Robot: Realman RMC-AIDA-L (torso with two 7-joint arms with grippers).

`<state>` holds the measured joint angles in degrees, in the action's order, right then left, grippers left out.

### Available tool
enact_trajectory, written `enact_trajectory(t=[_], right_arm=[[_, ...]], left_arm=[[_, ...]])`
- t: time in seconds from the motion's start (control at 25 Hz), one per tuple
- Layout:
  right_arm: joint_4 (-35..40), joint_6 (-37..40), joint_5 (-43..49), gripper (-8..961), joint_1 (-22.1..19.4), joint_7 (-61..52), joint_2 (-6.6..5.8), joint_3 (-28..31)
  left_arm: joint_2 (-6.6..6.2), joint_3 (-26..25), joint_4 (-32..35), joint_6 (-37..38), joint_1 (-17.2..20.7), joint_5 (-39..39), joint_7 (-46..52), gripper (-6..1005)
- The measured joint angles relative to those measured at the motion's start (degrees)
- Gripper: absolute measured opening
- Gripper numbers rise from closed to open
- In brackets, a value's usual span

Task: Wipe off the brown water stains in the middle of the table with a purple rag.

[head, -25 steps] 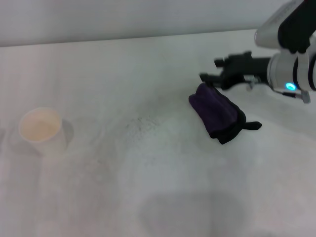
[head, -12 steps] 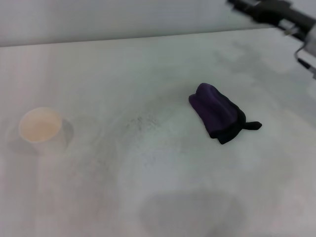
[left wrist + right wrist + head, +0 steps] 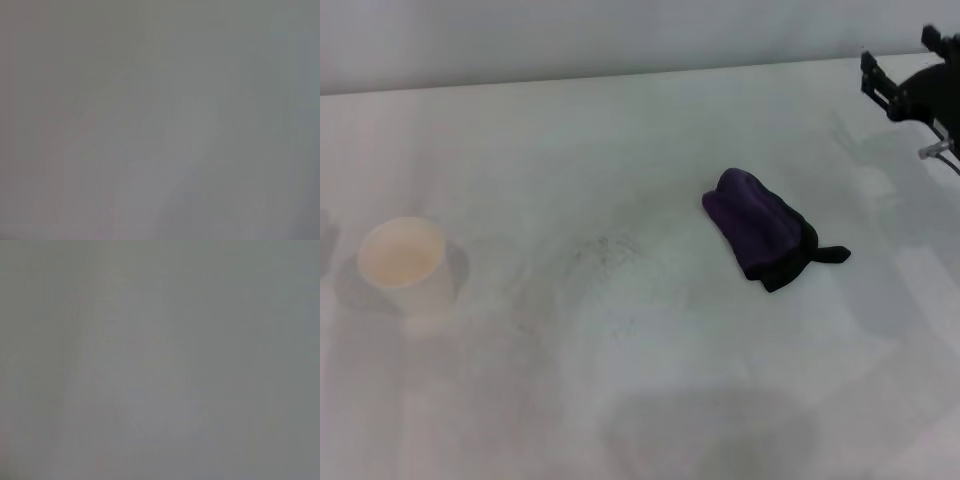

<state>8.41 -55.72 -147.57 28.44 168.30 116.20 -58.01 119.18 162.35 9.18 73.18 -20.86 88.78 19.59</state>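
The purple rag lies bunched on the white table, right of the middle, its black tail pointing right. No gripper touches it. My right gripper is raised at the far right edge of the head view, well behind and to the right of the rag, open and empty. No tan liquid patch shows on the table; only faint grey speckles lie left of the rag. My left gripper is out of view. Both wrist views show only a plain grey blur.
A white paper cup stands near the table's left edge. The table's far edge meets a pale wall at the back.
My right gripper was beside the rag's far end a second ago. It has lifted away up and to the right, out to the frame's edge. The rag has not moved.
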Motion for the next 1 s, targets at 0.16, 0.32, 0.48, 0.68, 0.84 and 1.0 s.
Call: enact_trajectory(t=[0.16, 0.32, 0.48, 0.68, 0.84, 1.0], right_arm=[[-0.6, 0.6, -0.2, 827, 0.1, -1.4, -0.01, 2.1], [-1.9, 1.5, -0.3, 827, 1.6, -3.2, 0.0, 3.7], [-3.4, 3.9, -0.4, 827, 4.0, -4.2, -0.01, 4.8], [-5.6, 6.4, -0.5, 827, 7.4, -4.7, 0.0, 8.6], [-4.6, 11.9, -0.5, 827, 8.9, -4.9, -0.1, 10.0], [-3.2, 14.0, -0.5, 827, 9.5, -5.3, -0.24, 12.8]], left_arm=[[0.0, -0.1, -0.7, -1.9, -1.9, 0.2, -0.2, 889], [0.01, -0.1, -1.2, -3.2, -3.4, 0.5, -2.9, 889], [-0.09, -0.1, -2.1, -5.4, -5.3, 0.6, -5.2, 889], [-0.1, -0.1, -3.3, -5.7, -6.4, 0.7, -5.4, 889], [0.02, -0.1, -3.3, -5.7, -6.4, 3.5, -5.2, 889], [0.03, -0.1, -3.0, -5.9, -6.4, 6.0, -5.1, 889]])
